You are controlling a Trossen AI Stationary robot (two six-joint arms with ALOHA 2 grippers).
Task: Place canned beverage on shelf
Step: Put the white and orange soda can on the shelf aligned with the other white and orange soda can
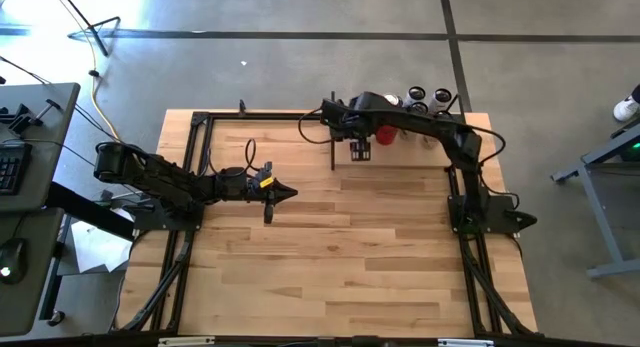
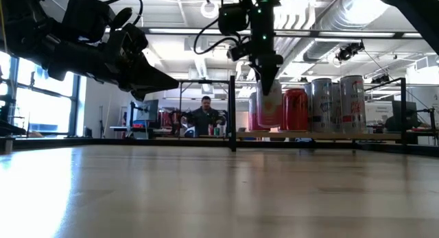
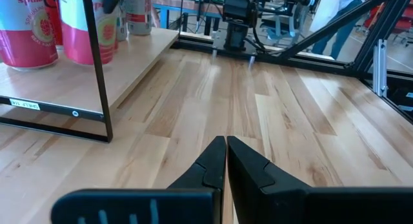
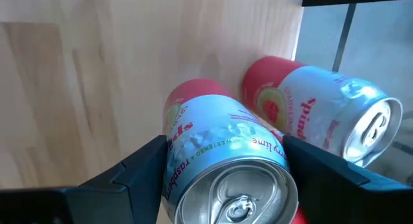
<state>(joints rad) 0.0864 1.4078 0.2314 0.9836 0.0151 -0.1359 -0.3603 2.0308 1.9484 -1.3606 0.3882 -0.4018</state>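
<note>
Top centre of the high view, the right gripper (image 4: 222, 169) straddles a pink can (image 4: 222, 162) standing on the shelf (image 3: 122, 72), beside another can (image 4: 310, 111). Centre-left over the desk (image 1: 340, 257), the left gripper (image 1: 285, 194) hovers clenched and empty.

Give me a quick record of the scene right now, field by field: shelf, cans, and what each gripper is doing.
shelf: light-wood plank at the table's far edge, black upright plate at one end
cans on shelf: several, pink, red and silver
right gripper: above the shelf, fingers either side of a pink and silver can
neighbour can: upright beside it
left gripper: shut, empty, over bare table
</note>
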